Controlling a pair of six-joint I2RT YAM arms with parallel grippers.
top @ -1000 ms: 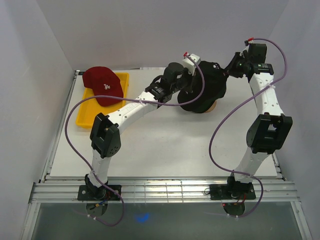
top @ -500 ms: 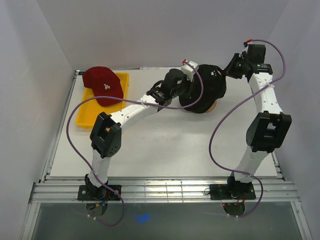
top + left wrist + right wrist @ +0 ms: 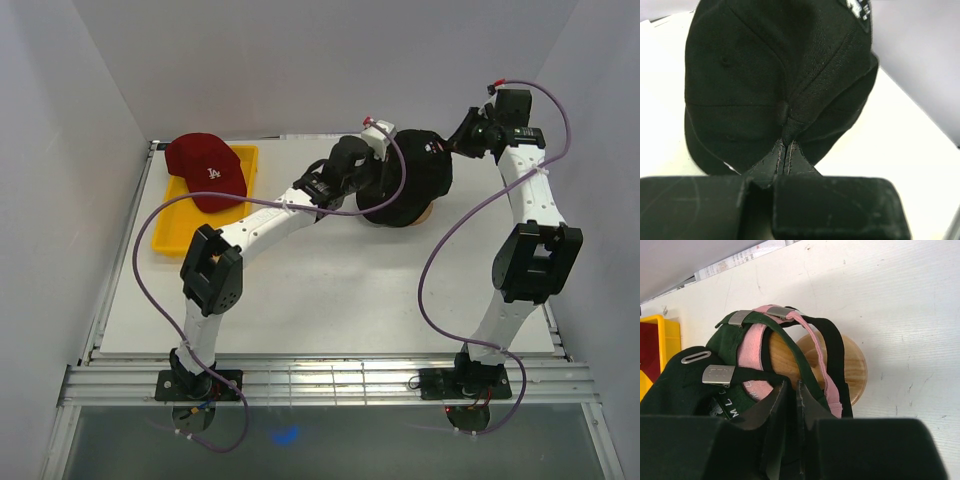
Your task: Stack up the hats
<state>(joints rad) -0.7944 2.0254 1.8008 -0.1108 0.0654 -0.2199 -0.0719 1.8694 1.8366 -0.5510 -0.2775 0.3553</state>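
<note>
Top view: we look down from high behind the near edge of the table (image 3: pixel 330 300), far enough to see all of it and the yellow tray (image 3: pixel 175 238).
Left wrist view: we sit just behind the left gripper (image 3: pixel 785 147), close against the crown of the black cap (image 3: pixel 765 75).
Right wrist view: we look past the right gripper (image 3: pixel 791 387) into that cap's open back, closely.
Shared: all three show the cap; top and right wrist share the tray.
</note>
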